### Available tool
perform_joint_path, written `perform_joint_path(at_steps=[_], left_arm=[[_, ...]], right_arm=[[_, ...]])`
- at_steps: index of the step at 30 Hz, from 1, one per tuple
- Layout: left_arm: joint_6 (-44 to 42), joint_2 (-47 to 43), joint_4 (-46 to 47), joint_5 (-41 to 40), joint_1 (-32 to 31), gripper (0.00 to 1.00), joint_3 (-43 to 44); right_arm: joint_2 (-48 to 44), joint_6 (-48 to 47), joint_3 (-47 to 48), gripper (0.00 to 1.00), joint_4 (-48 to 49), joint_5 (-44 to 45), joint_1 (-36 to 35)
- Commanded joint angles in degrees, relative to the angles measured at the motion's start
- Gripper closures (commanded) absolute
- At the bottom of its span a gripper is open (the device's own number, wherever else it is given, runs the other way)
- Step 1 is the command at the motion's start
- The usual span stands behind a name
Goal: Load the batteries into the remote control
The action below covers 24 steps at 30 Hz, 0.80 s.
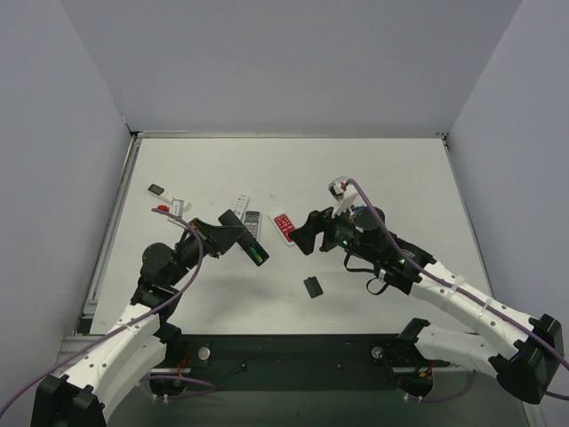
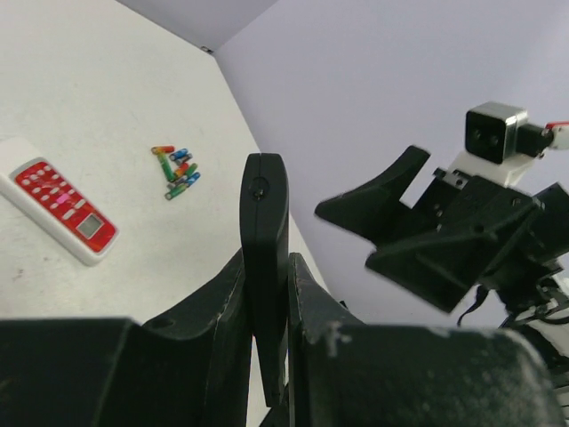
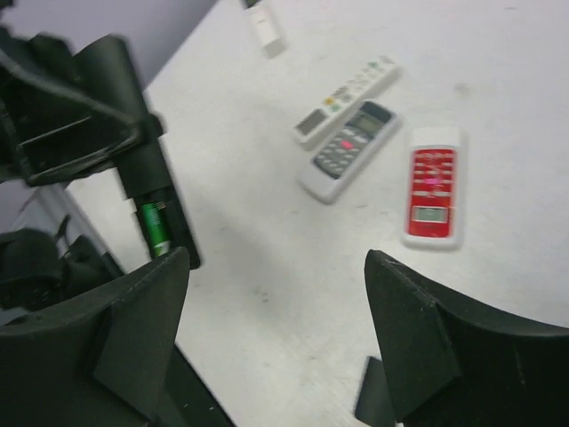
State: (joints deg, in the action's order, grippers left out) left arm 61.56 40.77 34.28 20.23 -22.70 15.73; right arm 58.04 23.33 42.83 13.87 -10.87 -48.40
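One green battery (image 3: 155,227) sits in the open bay of the black remote (image 2: 264,213), which my left hand (image 2: 267,285) clamps above the tabletop (image 1: 356,178). My right hand (image 3: 276,262) hangs empty, fingers spread. Next, I judge, it must fetch another from the spare batteries (image 2: 176,171) and line it up with the bay.

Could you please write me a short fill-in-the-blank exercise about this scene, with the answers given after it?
1. The left claw is shut on a slim remote whose colour is ____.
2. The battery already loaded in that remote is ____.
3. The right claw is ____ and holds nothing.
4. Four more remotes lie on the table: two white remotes, a grey-faced remote and a ____ one.
Answers: black; green; open; red.
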Motion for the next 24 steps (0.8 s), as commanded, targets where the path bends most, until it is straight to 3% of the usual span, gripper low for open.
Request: perform_joint_path(at_steps=[1,5,9,12,16,24], left_arm=[[-6.71,-2.62,-7.81,3.24,2.22,1.0,2.37],[-11.97,-3.86,-15.63,3.33,2.22,1.0,4.22],[-14.71,-4.47,-19.77,3.68,2.13,1.0,5.98],[-16.82,-4.74,-22.67,4.2,2.05,1.0,7.91],[-21.03,-5.18,-26.98,4.38,1.61,1.0,10.9],[-30.52,-5.35,-40.95,-0.62,0.2,1.0,19.67]], right_arm=[[-0.31,1.43,4.97,0.25,-16.19,9.55,8.13],[3.03,5.49,5.95,0.25,-22.12,12.61,19.02],[7.87,6.11,7.35,0.26,-23.97,17.89,22.9],[13.05,2.17,10.25,0.27,-24.77,19.93,24.31],[21.13,-3.2,14.47,0.29,-26.42,16.33,25.37],[33.87,5.49,21.15,0.36,-30.13,24.04,24.94]])
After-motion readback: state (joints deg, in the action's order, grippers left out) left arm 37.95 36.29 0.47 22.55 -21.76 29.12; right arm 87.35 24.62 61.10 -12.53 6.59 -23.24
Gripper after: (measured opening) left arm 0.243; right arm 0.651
